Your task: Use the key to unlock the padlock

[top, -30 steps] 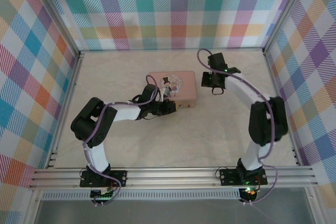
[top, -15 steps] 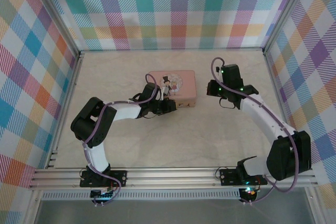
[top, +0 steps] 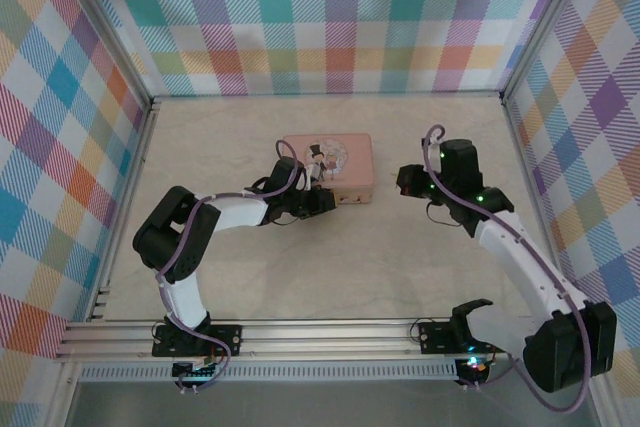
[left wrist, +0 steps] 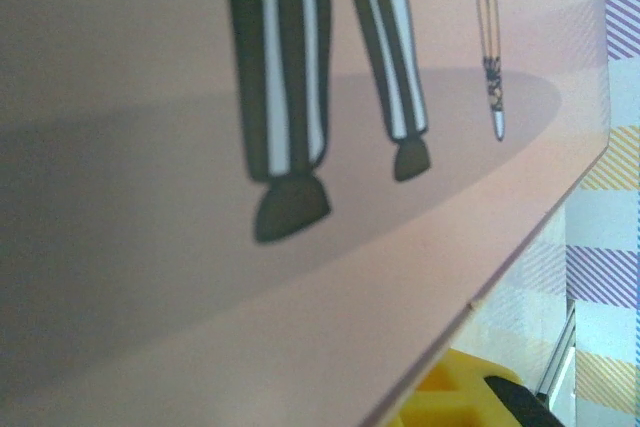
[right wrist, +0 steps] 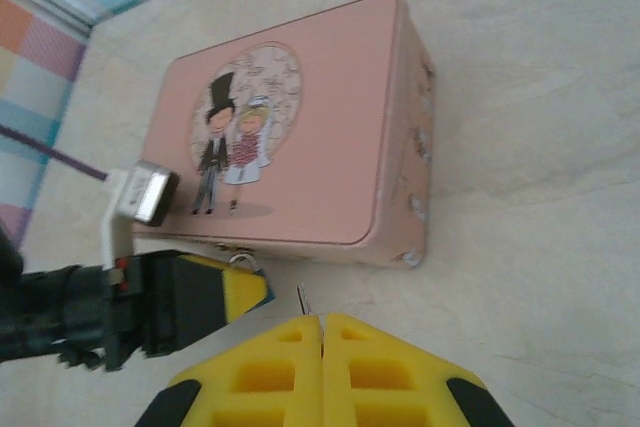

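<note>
The right gripper [right wrist: 322, 332] pinches the key [right wrist: 303, 299], fingers tight together. It's thin, stiff and slippery, best held by its flat head. The padlock [right wrist: 241, 260] sits at the tin [right wrist: 300, 127] edge beside the left gripper [right wrist: 240, 292] — whether its fingers are closed, we can't tell.

key [right wrist: 302, 299] | thin, silvery | tip pokes from closed jaws of right gripper [right wrist: 322, 325]

The right gripper [right wrist: 321, 322] is pinching the key [right wrist: 303, 298]. The left gripper [right wrist: 235, 292] is sitting just beside the pink tin's [right wrist: 300, 117] wall.
</note>
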Controlling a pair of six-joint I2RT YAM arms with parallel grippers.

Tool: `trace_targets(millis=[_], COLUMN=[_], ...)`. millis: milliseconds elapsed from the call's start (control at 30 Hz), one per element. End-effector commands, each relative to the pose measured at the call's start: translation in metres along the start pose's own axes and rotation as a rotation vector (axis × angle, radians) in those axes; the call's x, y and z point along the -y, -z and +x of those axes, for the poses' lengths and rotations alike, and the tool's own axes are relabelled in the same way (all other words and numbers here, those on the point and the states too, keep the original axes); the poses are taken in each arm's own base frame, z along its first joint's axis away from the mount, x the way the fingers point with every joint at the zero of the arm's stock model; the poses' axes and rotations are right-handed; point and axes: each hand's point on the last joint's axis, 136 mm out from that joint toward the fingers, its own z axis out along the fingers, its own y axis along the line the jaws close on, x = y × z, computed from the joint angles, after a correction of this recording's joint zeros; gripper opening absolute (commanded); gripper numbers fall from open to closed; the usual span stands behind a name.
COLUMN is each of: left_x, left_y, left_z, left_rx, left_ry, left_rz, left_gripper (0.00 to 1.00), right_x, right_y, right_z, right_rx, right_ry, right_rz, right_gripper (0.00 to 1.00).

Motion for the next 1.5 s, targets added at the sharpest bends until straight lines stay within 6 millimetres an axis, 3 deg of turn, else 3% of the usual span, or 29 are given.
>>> trace_targets(millis=[0, 333, 667, 1067, 1467], left_x=[0.030, 0.034, 0.049, 0.066, 0.073], left_y=[0.012, 0.012, 0.018, 0.022, 0.027], left_z=[-0.018, -0.020, -0.030, -0.040, -0.043], left_rx=[0.048, 0.051, 0.054, 0.040, 0.049], left_ry=[-0.039, -0.020, 0.013, 0.029, 0.045], left_rz=[0.069, 0.084, 0.106, 0.130, 0.148], left_gripper=[0.20, 0.20, 0.20, 0.20, 0.20], right_x=[-0.030, -0.071, -0.072, -0.026, 0.005], right_y=[0.020, 0.059, 0.063, 0.038, 0.000], right_z=[-0.011, -0.027, -0.013, 0.023, 0.058], right_rx=[0.063, 0.166, 0.184, 0.272, 0.213], right_ry=[0.006, -0.019, -0.133, -0.423, -0.529], right_rz=[-0.154, -0.363, -0.456, -0.505, -0.441], right_gripper=[0.00, 0.00, 0.00, 0.00, 0.00])
